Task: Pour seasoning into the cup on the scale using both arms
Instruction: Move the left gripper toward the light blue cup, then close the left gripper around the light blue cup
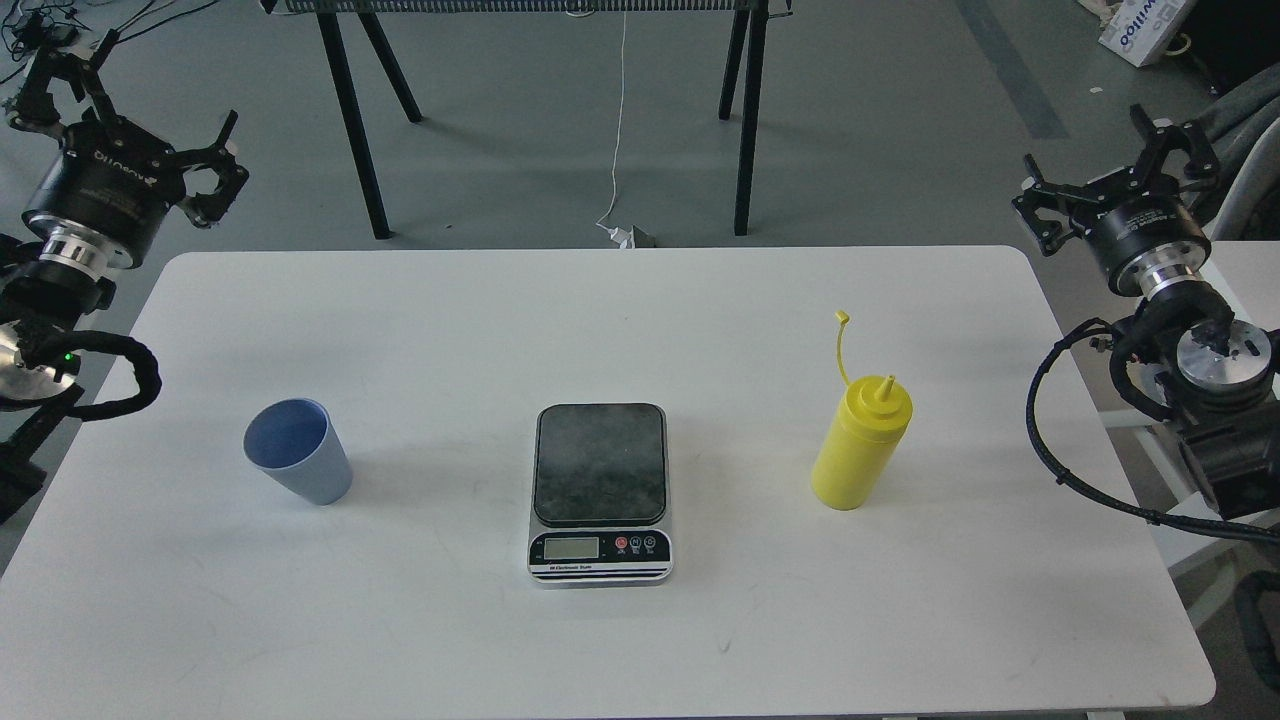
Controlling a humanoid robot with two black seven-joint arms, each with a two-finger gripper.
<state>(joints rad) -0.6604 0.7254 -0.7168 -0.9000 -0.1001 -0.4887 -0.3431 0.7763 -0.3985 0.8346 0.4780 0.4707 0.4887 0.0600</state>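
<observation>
Head view: you are looking down on a white tabletop (700, 320) that fills the middle and lower part of the frame. The scale (600, 492) sits at frame centre, dark weighing plate toward the top, silver front with LCD and round buttons toward the bottom edge. Nothing rests on the plate.

The cup (298, 450) stands at centre left of the frame, well apart from the scale, open mouth up and tilted slightly toward the camera by perspective. The seasoning (861, 442) stands upright at centre right, also well apart from the scale, with its cone nozzle exposed and the thin cap strap rising toward the upper left of the bottle.

Your left end effector (150, 125) is in the upper left of the frame, off the tabletop edge, fingers spread and holding nothing. Your right end effector (1110, 165) is in the upper right, beyond the tabletop corner, fingers likewise spread and empty. Both are well apart from the task items.

Behind the tabletop, black stand legs (350, 120) and a white cable (618, 130) appear on the grey floor at the top of the frame.
</observation>
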